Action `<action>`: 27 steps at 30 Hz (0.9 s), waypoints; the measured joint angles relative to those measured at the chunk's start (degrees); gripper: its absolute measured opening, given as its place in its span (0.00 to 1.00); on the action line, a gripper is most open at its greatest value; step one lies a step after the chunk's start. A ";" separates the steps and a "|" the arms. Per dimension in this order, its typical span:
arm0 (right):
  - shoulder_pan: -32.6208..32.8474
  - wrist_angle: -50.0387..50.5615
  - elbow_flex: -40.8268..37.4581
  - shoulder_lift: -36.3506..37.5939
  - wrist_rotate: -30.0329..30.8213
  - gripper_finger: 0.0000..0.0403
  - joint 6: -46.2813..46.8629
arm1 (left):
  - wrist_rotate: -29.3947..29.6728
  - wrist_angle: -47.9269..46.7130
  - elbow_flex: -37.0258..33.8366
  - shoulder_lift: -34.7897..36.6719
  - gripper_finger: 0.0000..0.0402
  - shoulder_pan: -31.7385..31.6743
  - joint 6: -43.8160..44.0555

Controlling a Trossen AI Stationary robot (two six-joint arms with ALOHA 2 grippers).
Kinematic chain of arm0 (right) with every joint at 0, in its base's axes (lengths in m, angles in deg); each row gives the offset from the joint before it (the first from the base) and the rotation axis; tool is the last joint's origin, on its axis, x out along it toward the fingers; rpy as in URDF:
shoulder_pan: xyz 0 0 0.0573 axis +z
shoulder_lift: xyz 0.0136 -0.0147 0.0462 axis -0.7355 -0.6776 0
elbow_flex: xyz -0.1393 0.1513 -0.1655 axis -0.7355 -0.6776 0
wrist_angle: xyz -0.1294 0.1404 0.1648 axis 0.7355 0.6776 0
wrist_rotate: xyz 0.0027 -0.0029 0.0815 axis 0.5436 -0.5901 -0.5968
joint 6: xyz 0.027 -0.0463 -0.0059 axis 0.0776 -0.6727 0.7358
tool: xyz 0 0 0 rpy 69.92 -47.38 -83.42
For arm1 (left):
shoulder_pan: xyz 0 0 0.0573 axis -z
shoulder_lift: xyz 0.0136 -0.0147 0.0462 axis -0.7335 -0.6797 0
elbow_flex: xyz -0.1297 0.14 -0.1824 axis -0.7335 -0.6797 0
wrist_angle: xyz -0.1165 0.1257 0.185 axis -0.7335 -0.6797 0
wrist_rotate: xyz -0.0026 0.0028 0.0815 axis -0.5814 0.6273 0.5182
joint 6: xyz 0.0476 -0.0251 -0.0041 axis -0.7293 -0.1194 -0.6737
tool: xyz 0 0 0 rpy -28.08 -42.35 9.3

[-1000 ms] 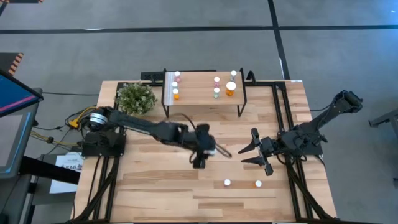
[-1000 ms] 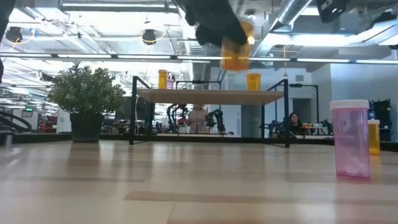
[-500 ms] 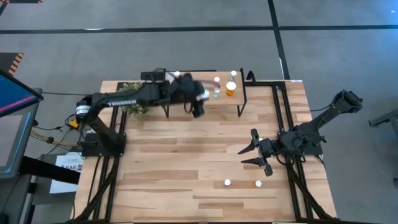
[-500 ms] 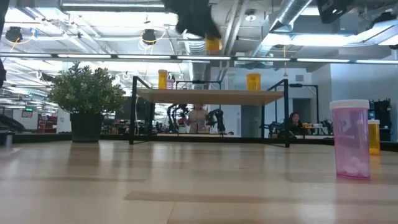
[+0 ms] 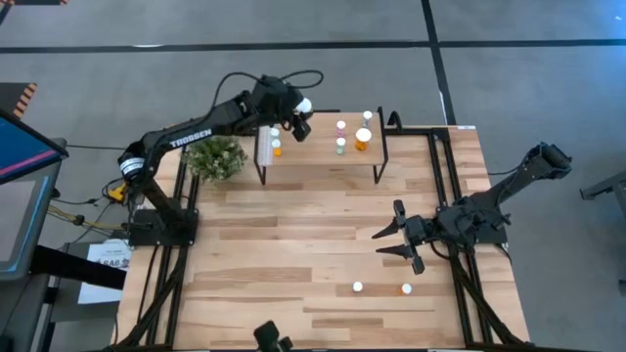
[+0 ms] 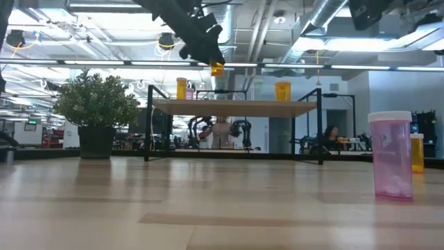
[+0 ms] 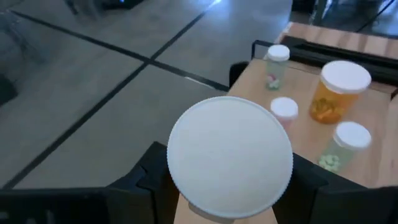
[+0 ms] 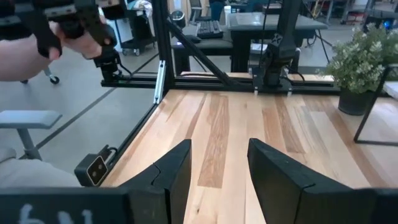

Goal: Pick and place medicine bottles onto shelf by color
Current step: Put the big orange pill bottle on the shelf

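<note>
1. Left gripper (image 5: 296, 115): held high above the shelf (image 5: 313, 156), over its plant-side end; fingers pinching an orange bottle (image 6: 216, 68) with a white cap (image 7: 230, 157). In the left wrist view the cap fills the gap between the two dark fingers.
2. Held bottle: long axis roughly vertical, cap up toward the wrist camera, body hanging below the fingers in the low view.
3. Key relation: the small orange bottle (image 5: 277, 149) already on the shelf sits just under and slightly table-side of the left gripper. A larger orange bottle (image 5: 363, 139) stands farther along the board, on the side away from the plant (image 5: 215, 154), next to pink and green ones.
4. Judgement: a mostly straight descent is needed, with free board beside the small orange bottle as target; clearance to the neighbouring bottles cannot be told.
5. Right gripper (image 5: 387, 244): parked high over the open table, fingers spread, nothing between them. Two loose bottles (image 5: 358, 287) lie on the table just beyond it, nearer this arm than the left.
</note>
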 joint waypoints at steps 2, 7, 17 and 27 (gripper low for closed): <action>-0.27 0.57 0.00 0.00 0.01 0.44 0.36 | -1.48 -0.32 -0.11 -1.25 0.45 -0.86 0.16; -0.20 0.63 0.00 0.02 0.07 0.45 0.81 | -3.21 1.18 -0.13 -5.69 0.45 -1.56 0.10; -0.15 0.99 0.00 0.02 0.06 0.44 1.02 | -3.27 0.63 -0.12 -8.45 0.45 -2.02 0.29; -0.15 1.13 0.00 0.02 0.06 0.45 1.46 | -3.21 0.07 -0.09 -10.35 0.49 -1.72 1.82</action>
